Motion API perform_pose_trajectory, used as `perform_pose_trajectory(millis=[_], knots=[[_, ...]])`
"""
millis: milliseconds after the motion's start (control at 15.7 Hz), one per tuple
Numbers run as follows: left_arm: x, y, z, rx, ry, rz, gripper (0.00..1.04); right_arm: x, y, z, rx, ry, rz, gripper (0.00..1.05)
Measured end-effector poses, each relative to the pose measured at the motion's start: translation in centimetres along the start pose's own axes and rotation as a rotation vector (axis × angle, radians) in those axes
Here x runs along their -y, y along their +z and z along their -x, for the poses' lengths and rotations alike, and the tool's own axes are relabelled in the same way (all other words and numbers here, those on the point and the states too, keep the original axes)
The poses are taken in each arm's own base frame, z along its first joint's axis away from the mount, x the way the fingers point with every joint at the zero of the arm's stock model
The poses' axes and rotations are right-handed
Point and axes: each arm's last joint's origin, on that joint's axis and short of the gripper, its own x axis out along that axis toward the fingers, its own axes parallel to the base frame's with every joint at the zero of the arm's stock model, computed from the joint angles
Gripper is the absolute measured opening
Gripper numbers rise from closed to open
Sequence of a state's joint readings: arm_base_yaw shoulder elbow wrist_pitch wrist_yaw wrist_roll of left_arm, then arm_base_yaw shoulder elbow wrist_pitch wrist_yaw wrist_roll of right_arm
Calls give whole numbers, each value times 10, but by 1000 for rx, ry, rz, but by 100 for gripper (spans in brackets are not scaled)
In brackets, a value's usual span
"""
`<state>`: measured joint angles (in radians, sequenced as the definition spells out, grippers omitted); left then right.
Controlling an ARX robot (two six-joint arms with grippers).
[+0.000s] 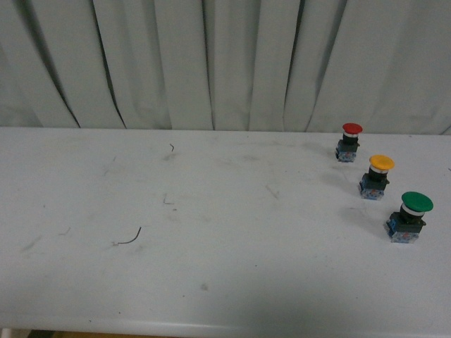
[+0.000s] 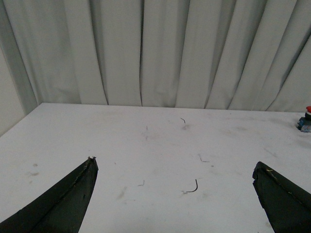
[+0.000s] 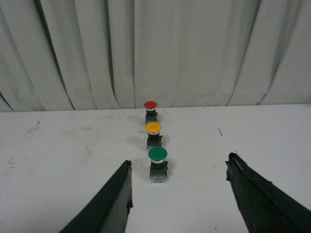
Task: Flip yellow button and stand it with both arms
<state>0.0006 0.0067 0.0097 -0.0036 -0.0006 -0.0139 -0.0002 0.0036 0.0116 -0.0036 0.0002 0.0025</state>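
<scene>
Front view shows no arm at all, only a scuffed white table [image 1: 211,211] before a pleated grey curtain [image 1: 211,63]. Three push-button switches stand in a diagonal row on the table's right side. The small yellow button [image 1: 378,176], with its round yellow-orange mushroom cap, silver ring, black neck and blue contact block, sits between a red-capped button [image 1: 349,141] at about 11 o'clock from it and a larger green-capped button [image 1: 409,217] at about 5 o'clock. All three stand cap up on their blocks, apart from one another.

Right wrist view looks along that row. The right gripper [image 3: 179,167] has its two black fingers spread wide apart, holding nothing. The green-capped button lies just ahead between the finger lines, and the yellow button [image 3: 153,134] is beyond it at roughly 12 o'clock, with the red one farthest. Its long axis runs vertically, cap to block.

Left wrist view shows the left gripper [image 2: 175,167] also spread wide and empty over bare table, with only the red-capped button's edge visible far off at 3 o'clock.

So the right arm is clearly nearer. Reaching the yellow button likely means passing over or around the green one, which stands in the direct line and could be knocked.
</scene>
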Motion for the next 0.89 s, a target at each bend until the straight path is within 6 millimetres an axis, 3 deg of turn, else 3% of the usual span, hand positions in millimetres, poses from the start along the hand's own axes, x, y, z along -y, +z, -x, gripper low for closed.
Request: perform_pose_trajectory(millis=[128,383,894], knots=[[0,0,0,0,0,0,98,0,0,0,0,0,0,66],[0,0,0,0,0,0,98,0,0,0,0,0,0,97],[0,0,0,0,0,0,98,0,0,0,0,0,0,98]])
